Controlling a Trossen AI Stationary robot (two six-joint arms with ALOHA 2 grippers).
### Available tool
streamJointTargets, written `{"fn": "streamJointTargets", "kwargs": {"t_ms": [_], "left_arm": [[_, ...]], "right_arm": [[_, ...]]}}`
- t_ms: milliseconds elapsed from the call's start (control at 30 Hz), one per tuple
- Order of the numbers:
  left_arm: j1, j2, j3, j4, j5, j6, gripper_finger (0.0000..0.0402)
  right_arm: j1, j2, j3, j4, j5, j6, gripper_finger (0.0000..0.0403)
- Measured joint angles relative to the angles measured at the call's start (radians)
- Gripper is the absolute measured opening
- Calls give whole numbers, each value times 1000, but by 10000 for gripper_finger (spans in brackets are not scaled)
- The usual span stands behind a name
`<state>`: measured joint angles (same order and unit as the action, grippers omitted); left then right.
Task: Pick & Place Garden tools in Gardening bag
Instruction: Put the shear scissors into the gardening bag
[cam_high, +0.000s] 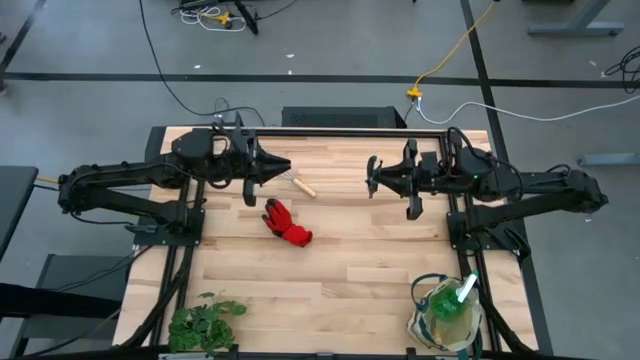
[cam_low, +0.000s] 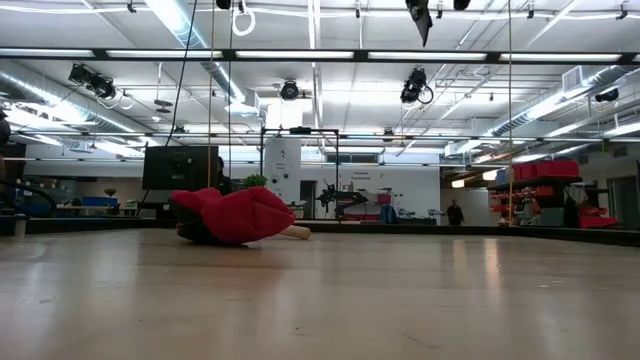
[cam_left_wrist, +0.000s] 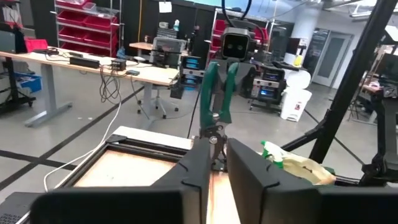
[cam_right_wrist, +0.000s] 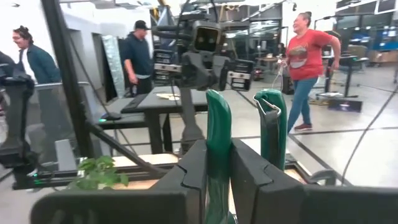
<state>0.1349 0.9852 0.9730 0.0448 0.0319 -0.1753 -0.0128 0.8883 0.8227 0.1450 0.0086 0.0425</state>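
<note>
Our right claw (cam_high: 372, 178) hangs high over the bench (cam_high: 340, 270), clamped on the green-handled shears (cam_right_wrist: 219, 134). Our left claw (cam_high: 283, 164) faces it, pinched narrow with nothing visible in it. The glove (cam_high: 285, 222) lies mid-bench, the rake (cam_high: 301, 186) just behind it. The bag (cam_high: 443, 316) sits at the front right corner, the spray bottle (cam_high: 463, 291) inside.

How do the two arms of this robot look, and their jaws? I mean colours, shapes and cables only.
The left arm and the right arm are both black, built of long slim links with bulkier joints. Each wrist carries a small boxy dark camera. The jaws are two flat, angular dark plates. No markings can be made out on the arms, but black cables loop along both.
</note>
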Motion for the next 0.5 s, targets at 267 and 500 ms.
{"fn": "streamJointTargets", "kwargs": {"t_ms": [267,500], "left_arm": [[-10,0,0,1,0,3,10],[-44,0,0,1,0,5,8]], "right_arm": [[83,0,0,-6,-14,0,44],[146,-12,-1,-7,-119,16,44]]}}
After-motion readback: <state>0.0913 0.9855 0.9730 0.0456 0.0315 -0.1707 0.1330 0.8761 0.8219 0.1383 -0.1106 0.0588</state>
